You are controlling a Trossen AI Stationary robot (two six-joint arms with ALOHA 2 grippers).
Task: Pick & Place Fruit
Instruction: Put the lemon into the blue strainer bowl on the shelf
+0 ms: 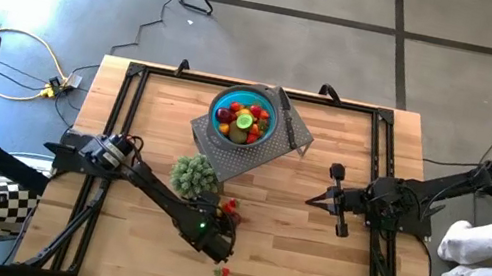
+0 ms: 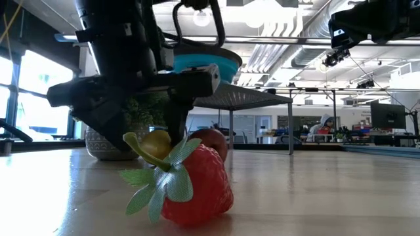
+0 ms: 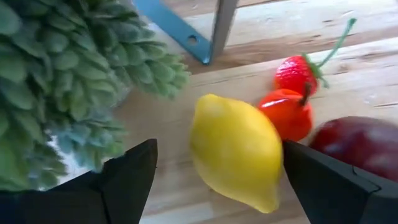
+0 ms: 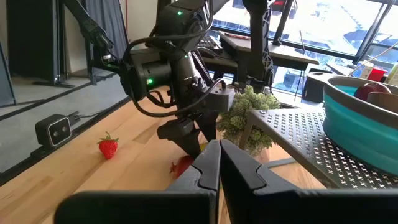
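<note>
Holding fruit (image 1: 243, 120), the blue bowl (image 1: 267, 134) sits; left end effector (image 3: 217, 180) wide around lemon (image 3: 235, 151).

A potted plant (image 1: 194, 175) and loose fruit (image 1: 231, 207) crowd the left pincer (image 1: 219, 245). Bare tabletop (image 1: 306, 260) lies open toward the right arm.

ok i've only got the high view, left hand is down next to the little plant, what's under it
observer: A yellow lemon lies on the table between the left hand's open fingers.
operator: anything crowding it
observer: Yes, a small orange-red fruit sits right against the lemon, with a dark red apple just past it.
operator: and the right hand
observer: The right hand is shut with nothing between its fingers, pointing toward the left arm.
</note>
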